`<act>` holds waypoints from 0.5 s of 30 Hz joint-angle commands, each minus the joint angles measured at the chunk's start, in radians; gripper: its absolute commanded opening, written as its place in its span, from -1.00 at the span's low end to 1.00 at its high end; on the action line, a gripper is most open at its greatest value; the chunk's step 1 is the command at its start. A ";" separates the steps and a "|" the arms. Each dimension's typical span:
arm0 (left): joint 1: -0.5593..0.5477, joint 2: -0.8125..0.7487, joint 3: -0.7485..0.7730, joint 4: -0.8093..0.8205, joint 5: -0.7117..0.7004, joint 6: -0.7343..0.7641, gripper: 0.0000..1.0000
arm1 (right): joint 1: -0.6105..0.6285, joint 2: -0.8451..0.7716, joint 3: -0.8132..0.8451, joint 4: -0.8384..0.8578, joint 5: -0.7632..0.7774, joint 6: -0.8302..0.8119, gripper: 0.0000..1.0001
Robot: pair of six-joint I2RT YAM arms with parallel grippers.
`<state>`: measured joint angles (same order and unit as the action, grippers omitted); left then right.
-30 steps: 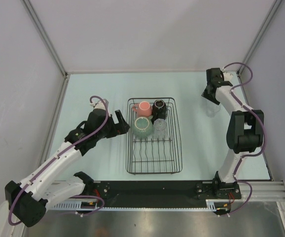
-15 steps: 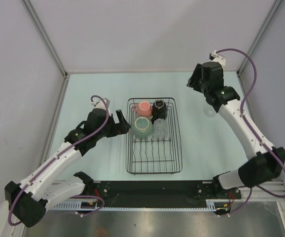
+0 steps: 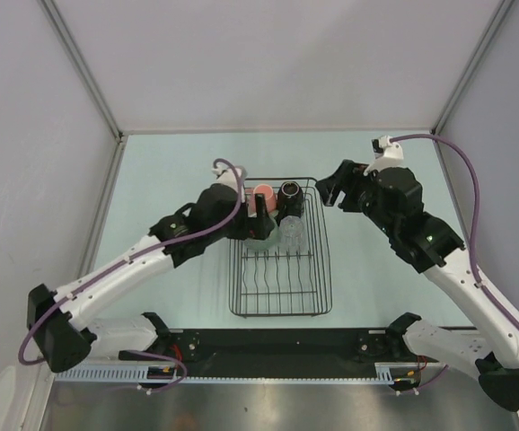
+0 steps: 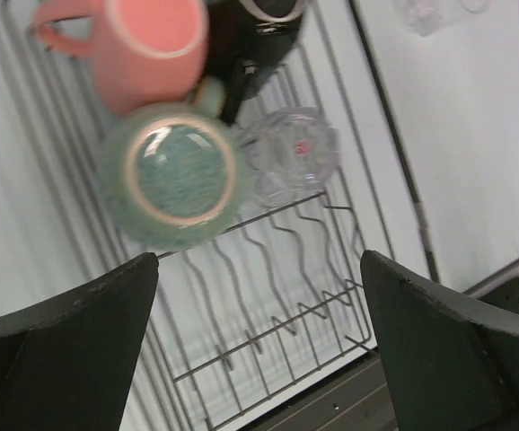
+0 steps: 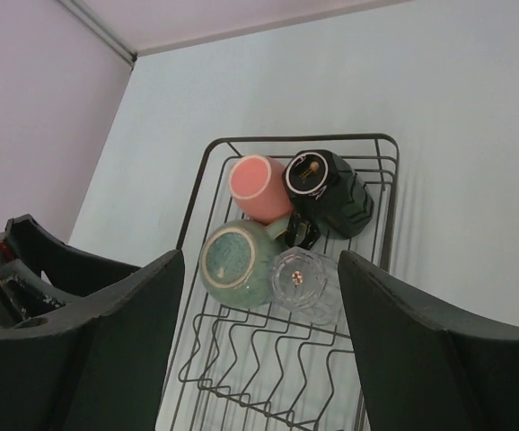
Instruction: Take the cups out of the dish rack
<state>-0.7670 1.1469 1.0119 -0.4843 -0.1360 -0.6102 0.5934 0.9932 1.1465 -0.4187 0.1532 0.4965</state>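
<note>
Claws both spread wide and empty: left claw (image 4: 255, 269) hangs over the green cup (image 4: 177, 175) in the dish rack (image 3: 281, 274); right claw (image 5: 259, 260) touches nothing.

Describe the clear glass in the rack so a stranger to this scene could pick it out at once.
Find the black wire dish rack in the middle of the table and look at its crowded far end. The clear glass is in the nearer pair, right of the pale-green cup and just in front of the black cup. It is the only see-through one there.
</note>
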 commanded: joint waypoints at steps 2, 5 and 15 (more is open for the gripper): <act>-0.097 0.164 0.178 0.004 -0.119 0.047 1.00 | 0.040 -0.036 -0.004 -0.077 0.129 -0.006 0.50; -0.116 0.271 0.253 -0.007 -0.125 0.053 1.00 | 0.054 -0.068 -0.010 -0.103 0.187 0.005 0.50; -0.158 0.536 0.431 -0.048 -0.100 0.044 0.94 | 0.051 -0.097 0.012 -0.141 0.201 -0.036 0.50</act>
<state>-0.9115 1.6302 1.3613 -0.5186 -0.2504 -0.5743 0.6422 0.8982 1.1297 -0.5365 0.3328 0.4911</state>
